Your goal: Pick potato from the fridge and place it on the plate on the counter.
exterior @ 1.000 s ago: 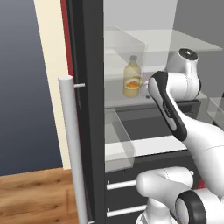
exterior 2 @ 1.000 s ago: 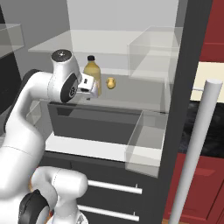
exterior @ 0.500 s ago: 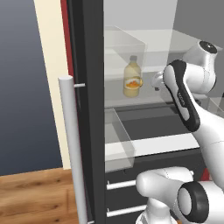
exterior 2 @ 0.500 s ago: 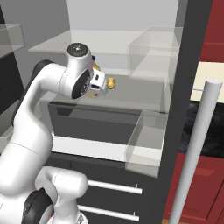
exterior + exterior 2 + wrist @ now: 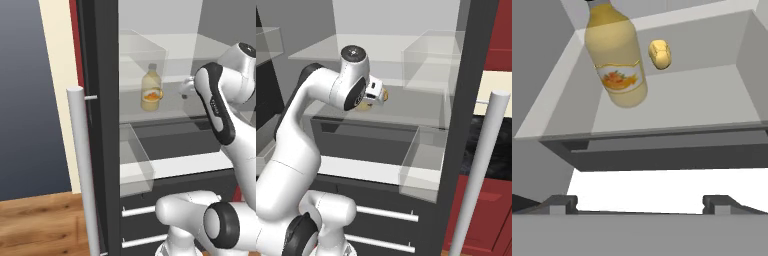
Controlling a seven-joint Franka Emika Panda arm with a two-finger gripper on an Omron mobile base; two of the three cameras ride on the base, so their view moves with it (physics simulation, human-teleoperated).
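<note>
Fridge (image 5: 102, 100) shelf holds potato (image 5: 660, 54), long axis toward wide-open hand (image 5: 639, 204).

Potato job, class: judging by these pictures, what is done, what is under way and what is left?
Done: the fridge stands open. Under way: the gripper, open and empty, is at the front of the shelf, facing the potato lying beside the yellow bottle, not touching it. Left: reach in, grasp the potato, lift it out and carry it to the plate on the counter.

A kitchen: an open fridge (image 5: 102, 125) (glass shelves inside) beside red cabinets (image 5: 483, 210) and wood floor (image 5: 40, 225).
</note>
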